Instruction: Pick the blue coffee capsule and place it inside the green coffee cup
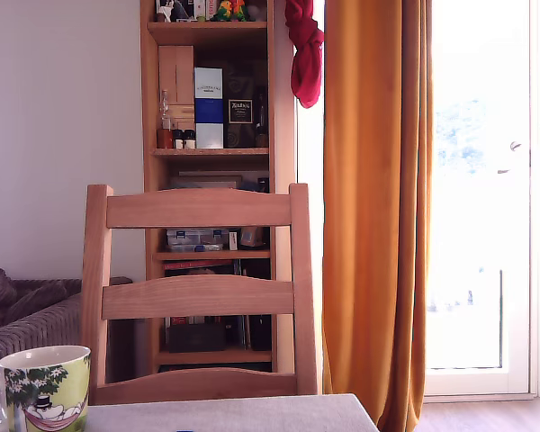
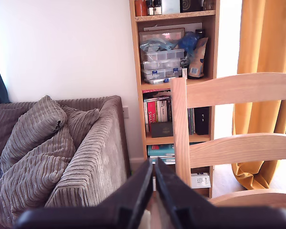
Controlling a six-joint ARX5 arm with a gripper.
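The black pincer [image 2: 154,183] sits right up against the wrist camera, its two fingers pressed together with only a thin slit between them, pointing at a brown ribbed sofa [image 2: 62,152] and a wooden chair [image 2: 229,138]. The light yellow-green ceramic mug with leaf print [image 1: 43,389] stands at the grey bench's [image 1: 252,414] edge, on the exterior view's left. The pincer does not show there, so I cannot tell how near they are.
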